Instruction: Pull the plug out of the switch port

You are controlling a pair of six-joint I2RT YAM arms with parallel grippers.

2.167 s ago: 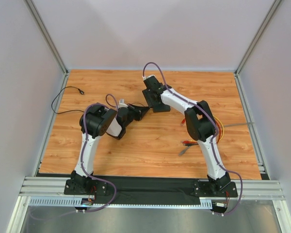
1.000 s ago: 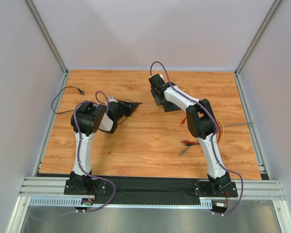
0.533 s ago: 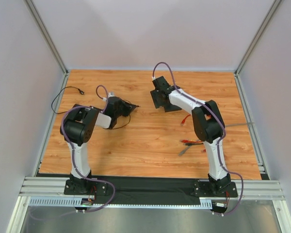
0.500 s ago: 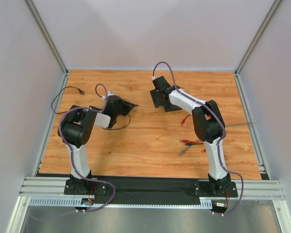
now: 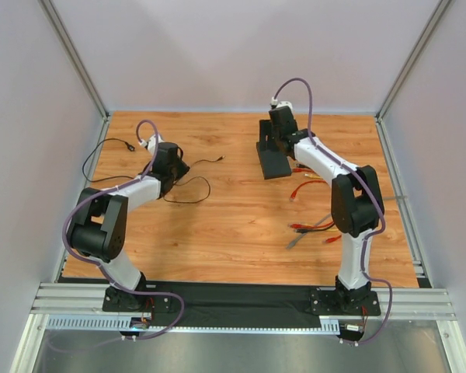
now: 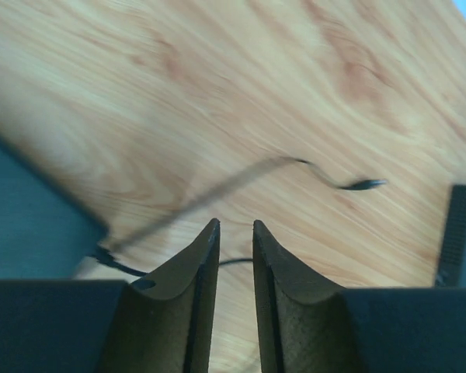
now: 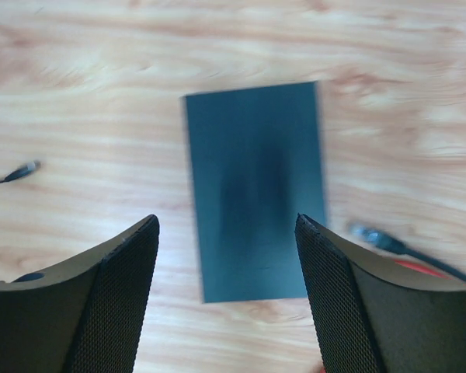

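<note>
We see a wood-grain table (image 5: 233, 241) closed in by plain grey walls (image 5: 241, 54) on three sides. Metal posts (image 5: 71, 58) stand in the far corners and a black mat (image 5: 241, 298) runs along the near edge.

The switch (image 5: 274, 162) lies flat toward the far side, right of centre, with leads close by its right edge. Above it hangs the right gripper (image 7: 227, 221), its fingers spread narrower than the switch's short side and holding nothing.

The plug (image 5: 220, 158) lies on the wood left of the switch, well apart from it. Its black cable (image 5: 188, 200) loops on leftward, away from the switch and toward the left wall. Farther left of the switch than the plug, the left gripper (image 6: 234, 225) hangs over those loops. Its fingers are parted by a narrow slit with nothing in it, and we see wood through the gap.

Right of the switch and nearer to us, red, orange and grey leads (image 5: 311, 227) lie scattered beside the right arm, crowding that edge.

The widest bare stretch runs from the switch's near side across the middle of the table to the mat. Behind the switch only a band of wood separates it from the back wall.
</note>
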